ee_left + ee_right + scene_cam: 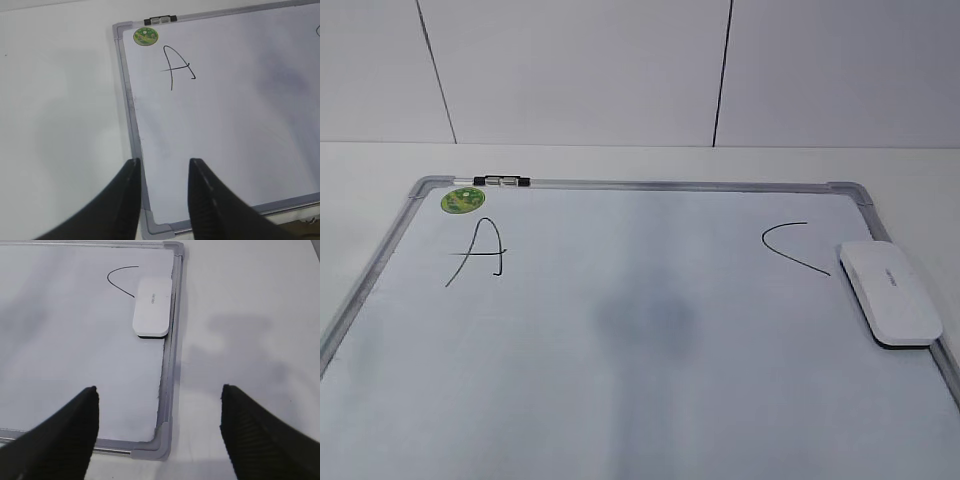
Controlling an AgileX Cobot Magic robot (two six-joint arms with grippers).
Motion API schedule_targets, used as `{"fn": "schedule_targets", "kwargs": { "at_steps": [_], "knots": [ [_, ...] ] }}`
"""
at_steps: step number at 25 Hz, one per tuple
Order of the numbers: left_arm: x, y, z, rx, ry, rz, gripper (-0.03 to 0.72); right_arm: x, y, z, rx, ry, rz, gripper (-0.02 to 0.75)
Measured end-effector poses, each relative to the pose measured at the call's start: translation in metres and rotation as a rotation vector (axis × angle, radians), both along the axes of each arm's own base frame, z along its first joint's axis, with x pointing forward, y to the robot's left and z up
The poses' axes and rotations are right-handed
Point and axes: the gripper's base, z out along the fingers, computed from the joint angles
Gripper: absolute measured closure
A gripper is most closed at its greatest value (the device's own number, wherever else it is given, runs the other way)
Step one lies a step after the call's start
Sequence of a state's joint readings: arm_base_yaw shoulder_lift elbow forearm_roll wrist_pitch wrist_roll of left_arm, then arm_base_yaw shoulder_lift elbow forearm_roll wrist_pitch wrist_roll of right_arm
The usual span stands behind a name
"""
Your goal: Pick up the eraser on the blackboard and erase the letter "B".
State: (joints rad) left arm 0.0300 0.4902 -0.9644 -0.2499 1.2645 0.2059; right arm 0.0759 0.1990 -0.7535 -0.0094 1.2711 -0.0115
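eraser (888, 291) on blackboard (640, 400), right edge

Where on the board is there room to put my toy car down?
The wide bare middle of the white dry-erase board, between the black letter A and the curved black C, is free. The right edge is crowded: the white plastic eraser lies there.

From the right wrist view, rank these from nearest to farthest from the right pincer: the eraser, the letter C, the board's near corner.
1. Board's near corner, just ahead of the right pincer, slightly left of centre.
2. Eraser, farther up, against the frame's right edge.
3. Letter C, beyond the eraser, to its left.
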Motion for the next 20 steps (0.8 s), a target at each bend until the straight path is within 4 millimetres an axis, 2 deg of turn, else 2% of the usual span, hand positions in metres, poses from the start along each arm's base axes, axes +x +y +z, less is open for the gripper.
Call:
{"fn": "schedule_targets", "kwargs": {
  "at_steps": [5, 10, 16, 20],
  "knots": [
    [-0.029, -0.002, -0.016, -0.005, -0.063, -0.006, 0.453, -0.015, -0.001, -0.029, 0.003, -0.037, 0.000, 0.144],
    [-0.058, -0.009, -0.034, -0.068, -0.145, -0.057, 0.454, -0.017, -0.001, -0.055, 0.001, -0.015, 0.000, 0.144],
    [-0.080, -0.003, -0.062, 0.007, -0.218, -0.005, 0.453, -0.015, -0.001, -0.058, 0.000, -0.003, 0.000, 0.144],
    [-0.073, 0.003, -0.082, 0.055, -0.155, 0.030, 0.453, -0.015, -0.001, -0.057, -0.001, -0.007, -0.001, 0.144]
  ]
}}
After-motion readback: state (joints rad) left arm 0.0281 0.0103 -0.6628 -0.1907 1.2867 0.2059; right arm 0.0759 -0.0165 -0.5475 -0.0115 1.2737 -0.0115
